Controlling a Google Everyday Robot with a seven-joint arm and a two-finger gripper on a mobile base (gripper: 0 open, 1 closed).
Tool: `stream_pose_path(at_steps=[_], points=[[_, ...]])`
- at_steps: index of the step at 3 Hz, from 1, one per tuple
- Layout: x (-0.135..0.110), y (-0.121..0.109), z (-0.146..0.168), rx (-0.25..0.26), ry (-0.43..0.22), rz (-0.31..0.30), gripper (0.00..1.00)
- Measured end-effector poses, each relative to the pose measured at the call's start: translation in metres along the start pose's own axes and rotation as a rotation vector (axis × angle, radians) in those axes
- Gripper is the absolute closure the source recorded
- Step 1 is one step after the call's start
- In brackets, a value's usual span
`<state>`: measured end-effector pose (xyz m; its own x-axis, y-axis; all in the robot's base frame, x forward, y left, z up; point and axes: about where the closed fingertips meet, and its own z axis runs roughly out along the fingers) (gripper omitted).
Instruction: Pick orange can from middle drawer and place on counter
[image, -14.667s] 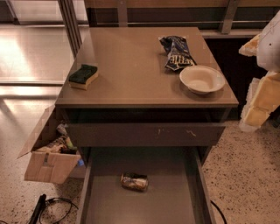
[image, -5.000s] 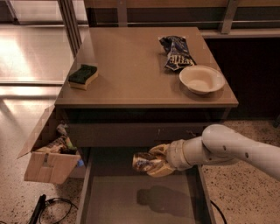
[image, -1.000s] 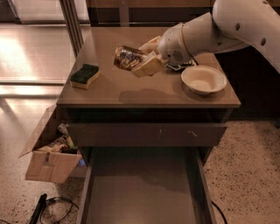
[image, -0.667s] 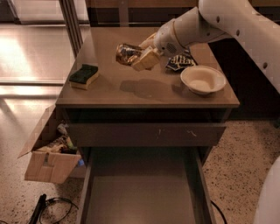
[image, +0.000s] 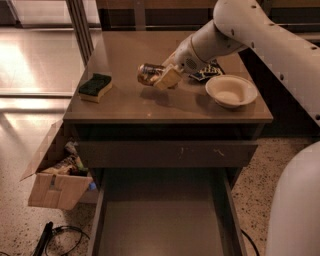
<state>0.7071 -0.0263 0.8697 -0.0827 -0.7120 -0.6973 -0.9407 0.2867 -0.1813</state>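
The orange can (image: 148, 73) lies sideways in my gripper (image: 161, 76), just above the middle of the counter (image: 125, 102). The gripper is shut on the can, with one pale finger (image: 169, 78) across its right end. My white arm reaches in from the upper right. The middle drawer (image: 160, 225) stands pulled open below the cabinet front, and its grey-brown floor holds nothing.
A green and yellow sponge (image: 95, 86) lies at the counter's left edge. A white bowl (image: 231, 91) sits at the right, with a dark blue chip bag (image: 207, 71) behind it, partly hidden by my arm. A cardboard box (image: 56, 175) of clutter stands on the floor at left.
My gripper has carried the can lower and slightly right, down close to the counter's surface. The arm now covers most of the chip bag.
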Motion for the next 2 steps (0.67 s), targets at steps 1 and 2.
stream_pose_path(at_steps=[1,2], points=[[0.031,0.002,0.017,-0.005,0.072,0.034,1.0],[0.041,0.001,0.02,-0.003,0.098,0.049,0.87]])
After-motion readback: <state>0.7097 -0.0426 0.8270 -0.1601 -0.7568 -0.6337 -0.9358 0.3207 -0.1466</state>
